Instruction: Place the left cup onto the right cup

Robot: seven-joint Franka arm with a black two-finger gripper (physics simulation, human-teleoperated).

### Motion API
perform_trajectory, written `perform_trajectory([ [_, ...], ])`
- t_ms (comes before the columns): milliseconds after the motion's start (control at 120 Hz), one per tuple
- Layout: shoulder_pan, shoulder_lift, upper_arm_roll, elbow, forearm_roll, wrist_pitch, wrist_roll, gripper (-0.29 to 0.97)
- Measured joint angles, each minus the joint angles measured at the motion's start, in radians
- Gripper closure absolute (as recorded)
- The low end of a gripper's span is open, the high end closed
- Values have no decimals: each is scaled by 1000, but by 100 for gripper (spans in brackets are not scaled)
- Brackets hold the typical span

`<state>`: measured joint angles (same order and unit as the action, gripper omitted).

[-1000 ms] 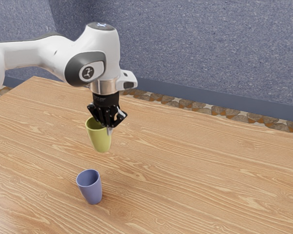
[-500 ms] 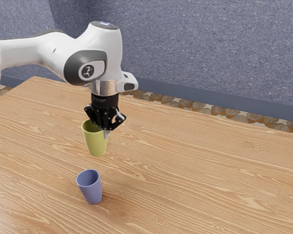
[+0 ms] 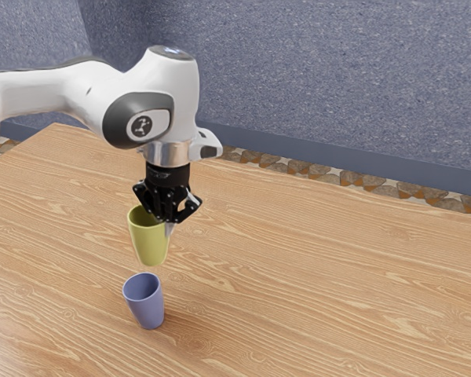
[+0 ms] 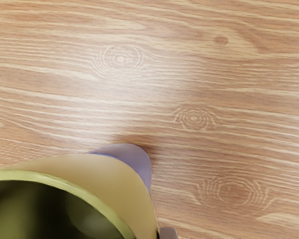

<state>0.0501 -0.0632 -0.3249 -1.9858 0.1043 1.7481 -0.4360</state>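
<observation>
The olive-green cup (image 3: 147, 239) hangs in the air, held by its rim in my black gripper (image 3: 167, 222), which is shut on it. It hangs upright, just above and slightly behind the purple cup (image 3: 144, 300), which stands on the wooden table (image 3: 337, 267). In the wrist view the green cup (image 4: 74, 199) looms large under my hand, and the purple cup (image 4: 132, 162) peeks out from behind it.
The table's far edge (image 3: 314, 169) runs along a strip of pebbles below a blue-grey wall. Bare wood lies to the exterior view's right of both cups.
My gripper has carried the green cup down and toward the exterior view's left, closer above the purple cup. The purple cup has stayed put.
</observation>
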Motion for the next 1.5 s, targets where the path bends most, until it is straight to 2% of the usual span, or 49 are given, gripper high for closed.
perform_trajectory([
  [1050,8,-34,38,-93,-51,59,-54,79],
  [1500,9,-91,41,-144,-70,93,-60,79],
])
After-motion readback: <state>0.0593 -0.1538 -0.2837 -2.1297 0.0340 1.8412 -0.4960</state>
